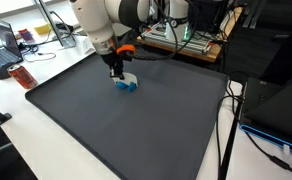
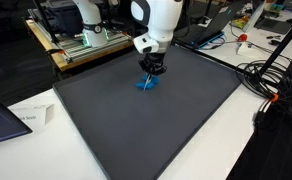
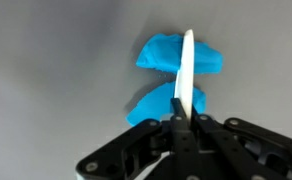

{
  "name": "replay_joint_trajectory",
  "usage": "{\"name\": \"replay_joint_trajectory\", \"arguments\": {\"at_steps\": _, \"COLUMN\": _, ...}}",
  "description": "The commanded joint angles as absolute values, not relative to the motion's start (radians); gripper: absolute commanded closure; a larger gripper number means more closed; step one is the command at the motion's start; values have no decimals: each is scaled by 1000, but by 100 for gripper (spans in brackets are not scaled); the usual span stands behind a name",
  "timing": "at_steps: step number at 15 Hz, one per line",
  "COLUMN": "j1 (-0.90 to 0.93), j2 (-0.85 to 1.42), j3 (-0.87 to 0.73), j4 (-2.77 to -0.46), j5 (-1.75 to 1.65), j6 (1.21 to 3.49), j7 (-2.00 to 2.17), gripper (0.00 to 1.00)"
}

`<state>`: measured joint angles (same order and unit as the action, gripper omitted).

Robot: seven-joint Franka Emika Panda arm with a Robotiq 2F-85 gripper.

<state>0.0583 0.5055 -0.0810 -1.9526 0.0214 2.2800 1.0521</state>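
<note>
**A:** Nearest the wrist lens?
**B:** Dark claw [image 3: 179, 120], clenched on a thin white strip [image 3: 186, 70], edge-on, pointing straight away.
**A:** Beyond that?
**B:** Blue lump [image 3: 162, 55], right under the strip. Crumpled, with two lobes, each lying crosswise to the strip.
**A:** Resting where?
**B:** On a dark mat [image 2: 146, 130], toward its far side. Cluttered bench [image 2: 86, 42] behind.

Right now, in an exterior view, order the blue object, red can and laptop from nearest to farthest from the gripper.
1. Blue object: on the mat, just beneath the gripper.
2. Red can: beside the mat's corner, well off to the side.
3. Laptop: beyond that can, at the picture's edge.
</note>
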Motion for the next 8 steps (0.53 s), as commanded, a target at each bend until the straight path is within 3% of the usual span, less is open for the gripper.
{"name": "replay_joint_trajectory", "arguments": {"at_steps": 1, "j1": 40, "j2": 589, "j3": -62, "j4": -1967, "j5": 74, "j6": 2306, "j7": 981, "gripper": 99}}
{"name": "replay_joint_trajectory", "arguments": {"at_steps": 8, "j1": 56, "j2": 492, "j3": -94, "j4": -2033, "j5": 69, "j6": 2365, "j7": 1026, "gripper": 99}}
